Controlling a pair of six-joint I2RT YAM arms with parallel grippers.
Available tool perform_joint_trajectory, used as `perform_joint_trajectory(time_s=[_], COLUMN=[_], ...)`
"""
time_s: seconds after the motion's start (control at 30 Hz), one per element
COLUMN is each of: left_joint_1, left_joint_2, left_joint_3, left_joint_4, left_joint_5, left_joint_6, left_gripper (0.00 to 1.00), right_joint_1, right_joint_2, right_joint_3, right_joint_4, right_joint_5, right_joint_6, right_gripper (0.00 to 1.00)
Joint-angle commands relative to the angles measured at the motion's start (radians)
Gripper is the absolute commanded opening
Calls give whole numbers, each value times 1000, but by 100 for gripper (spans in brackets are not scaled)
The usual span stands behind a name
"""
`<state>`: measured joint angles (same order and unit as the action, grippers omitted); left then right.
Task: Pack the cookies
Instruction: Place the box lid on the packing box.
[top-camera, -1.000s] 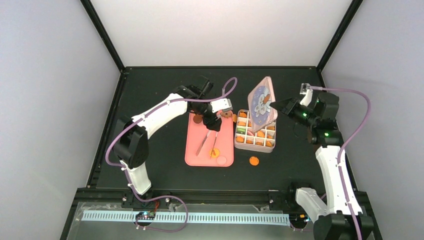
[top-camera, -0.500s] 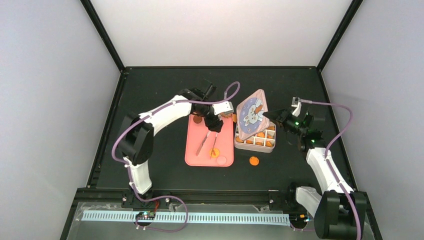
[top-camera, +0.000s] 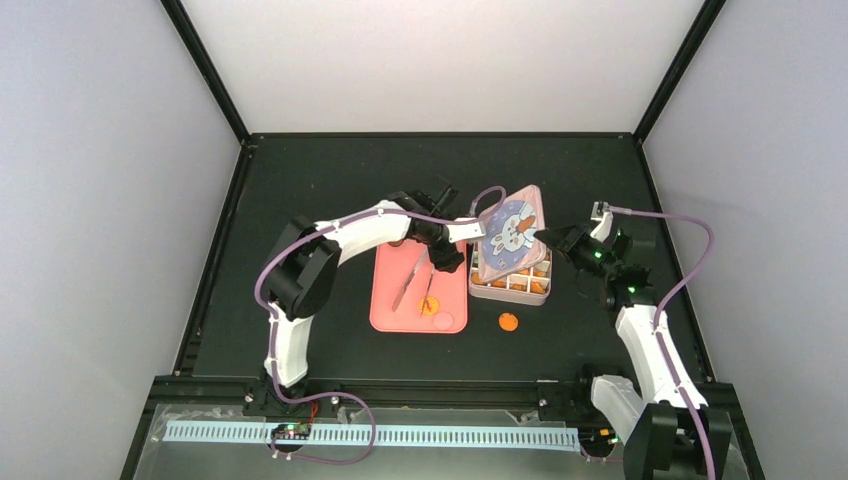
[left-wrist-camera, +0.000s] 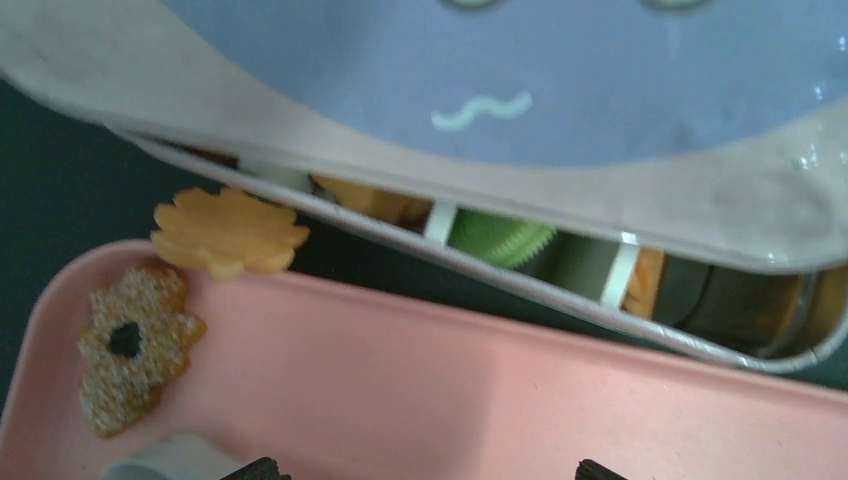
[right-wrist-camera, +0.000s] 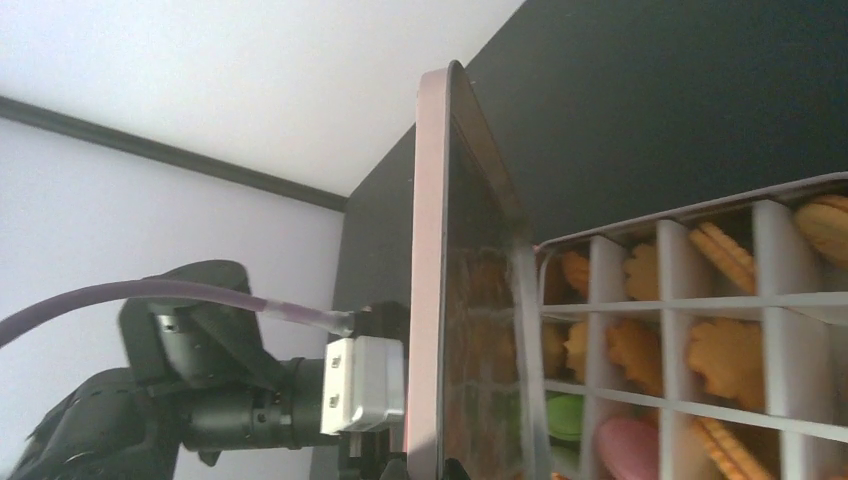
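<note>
Right end effector (top-camera: 548, 238): pinches lid (top-camera: 512, 230) by its edge, tilting it over the box (top-camera: 512, 287), likely to close it.
Left end effector (left-wrist-camera: 425, 468): wide, empty, by tray (left-wrist-camera: 500, 380).
Cookies (right-wrist-camera: 725, 355): mostly in the box; few on tray, one on desk (top-camera: 330, 180).

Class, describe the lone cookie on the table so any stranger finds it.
On the black table, find the pink tray and the divided cookie box beside it. Before the box's near edge lies one round orange cookie, alone, touching neither tray nor box.
</note>
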<state>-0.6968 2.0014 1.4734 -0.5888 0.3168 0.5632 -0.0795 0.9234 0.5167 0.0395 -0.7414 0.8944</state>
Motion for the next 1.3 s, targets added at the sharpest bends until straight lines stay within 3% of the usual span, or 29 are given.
perform_joint_trajectory(time_s=[0.0, 0.2, 0.53, 0.77, 1.07, 1.27], left_joint_1=[-14, -23, -26, -27, -27, -27], left_joint_2=[34, 55, 65, 60, 39, 19], left_joint_3=[67, 81, 81, 89, 106, 106], left_joint_4=[55, 68, 80, 62, -3, -38], left_joint_5=[-27, -35, -32, -6, 15, 43], left_joint_6=[-25, -29, -34, -32, -11, 3], left_gripper=[77, 77, 76, 76, 76, 77], right_joint_1=[-12, -12, -12, -12, -12, -10], right_joint_2=[20, 60, 43, 2, 5, 28], right_joint_3=[11, 59, 72, 20, 69, 96], right_joint_4=[-202, -367, -519, -597, -710, -715], right_joint_5=[73, 156, 223, 272, 361, 402], right_joint_6=[-103, -168, -252, -276, -334, -337], right_gripper=[5, 16, 19, 46, 60, 64])
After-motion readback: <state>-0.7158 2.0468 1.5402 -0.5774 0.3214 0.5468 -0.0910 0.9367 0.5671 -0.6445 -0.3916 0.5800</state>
